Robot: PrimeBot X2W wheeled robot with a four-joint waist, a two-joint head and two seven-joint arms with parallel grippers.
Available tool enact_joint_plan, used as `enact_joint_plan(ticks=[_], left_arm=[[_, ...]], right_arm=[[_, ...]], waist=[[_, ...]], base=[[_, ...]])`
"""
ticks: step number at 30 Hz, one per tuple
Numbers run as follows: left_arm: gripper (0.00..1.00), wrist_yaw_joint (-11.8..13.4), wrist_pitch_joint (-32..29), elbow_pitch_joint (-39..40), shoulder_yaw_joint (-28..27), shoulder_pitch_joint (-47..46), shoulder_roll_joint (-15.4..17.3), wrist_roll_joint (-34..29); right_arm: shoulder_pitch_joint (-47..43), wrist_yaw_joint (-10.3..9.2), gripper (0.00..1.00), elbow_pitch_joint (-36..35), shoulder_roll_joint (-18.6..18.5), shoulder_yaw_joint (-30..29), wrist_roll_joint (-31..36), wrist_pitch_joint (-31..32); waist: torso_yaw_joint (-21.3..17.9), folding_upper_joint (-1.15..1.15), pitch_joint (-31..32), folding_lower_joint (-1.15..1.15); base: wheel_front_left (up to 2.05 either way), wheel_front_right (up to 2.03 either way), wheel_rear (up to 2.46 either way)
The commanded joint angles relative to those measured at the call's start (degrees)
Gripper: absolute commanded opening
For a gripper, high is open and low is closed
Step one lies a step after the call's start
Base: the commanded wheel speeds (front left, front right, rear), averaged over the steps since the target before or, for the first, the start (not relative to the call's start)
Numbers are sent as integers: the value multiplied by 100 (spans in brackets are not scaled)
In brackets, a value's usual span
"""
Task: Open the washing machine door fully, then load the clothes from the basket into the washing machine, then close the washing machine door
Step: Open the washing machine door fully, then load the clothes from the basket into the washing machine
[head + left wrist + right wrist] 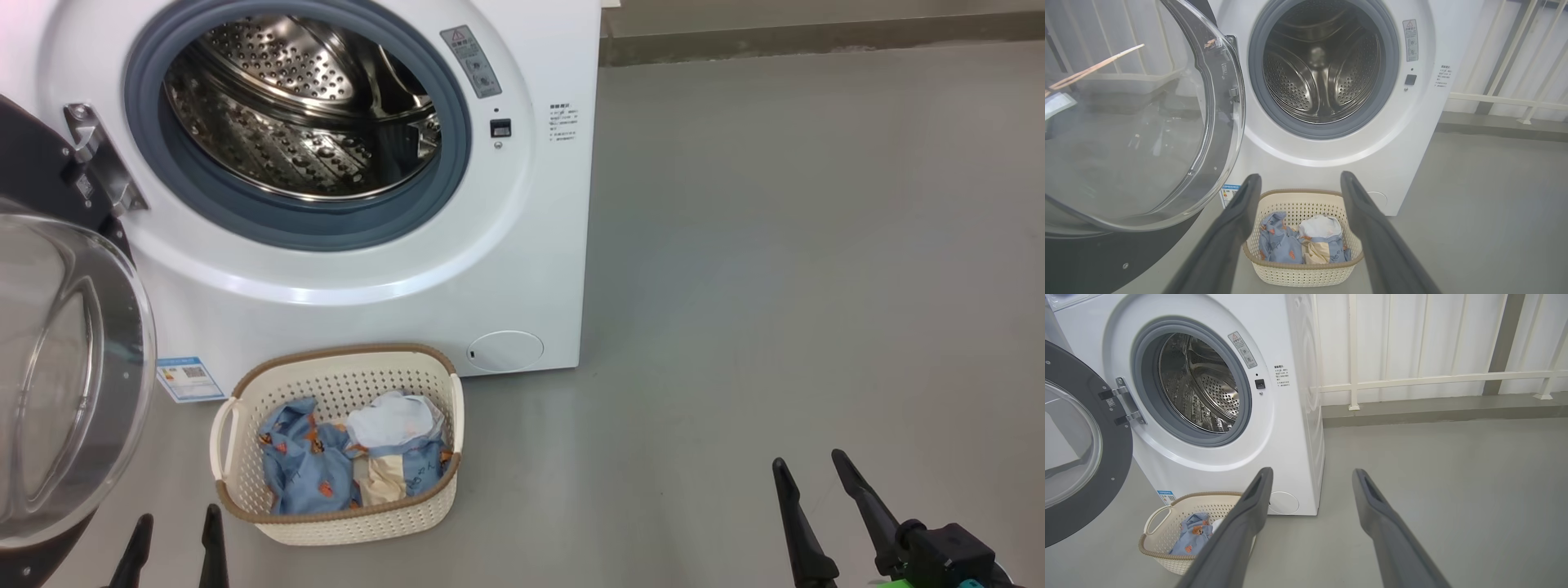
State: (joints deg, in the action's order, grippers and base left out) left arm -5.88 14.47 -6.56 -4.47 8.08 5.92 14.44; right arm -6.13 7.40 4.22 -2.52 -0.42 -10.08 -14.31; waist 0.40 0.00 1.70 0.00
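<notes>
The white washing machine (522, 204) stands ahead with its steel drum (302, 106) bare. Its door (65, 376) hangs swung open to the left, glass bowl facing out; the same door (1126, 122) looms in the left wrist view and the door (1081, 445) shows again in the right wrist view. On the floor before the machine sits the cream basket (343, 523) holding the clothes (310, 465), blue printed fabric with white and cream pieces. My left gripper (175, 523) is open just left of the basket. My right gripper (810, 474) is open, far right of it.
Grey floor (775, 269) spreads to the right of the machine. A low ledge and a white railing (1433, 379) run along the back wall. The open door takes up the space left of the basket.
</notes>
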Motion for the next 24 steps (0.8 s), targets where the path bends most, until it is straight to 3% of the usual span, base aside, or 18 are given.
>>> enact_joint_plan(ticks=[1,13,24], left_arm=[[100,-13,52,100,-216,-211,109,-16],[100,-46,52,-60,-240,-292,123,-29],[100,-75,52,-164,-272,-385,125,-26]], right_arm=[[104,9,100,-119,-36,143,60,-69],[128,9,100,-72,-36,164,51,-69],[133,9,100,-45,-36,178,66,-69]], waist=[[3,0,-4,0],[49,0,-71,0],[85,0,-110,0]], base=[[0,0,0],[11,-11,1],[122,-150,28]])
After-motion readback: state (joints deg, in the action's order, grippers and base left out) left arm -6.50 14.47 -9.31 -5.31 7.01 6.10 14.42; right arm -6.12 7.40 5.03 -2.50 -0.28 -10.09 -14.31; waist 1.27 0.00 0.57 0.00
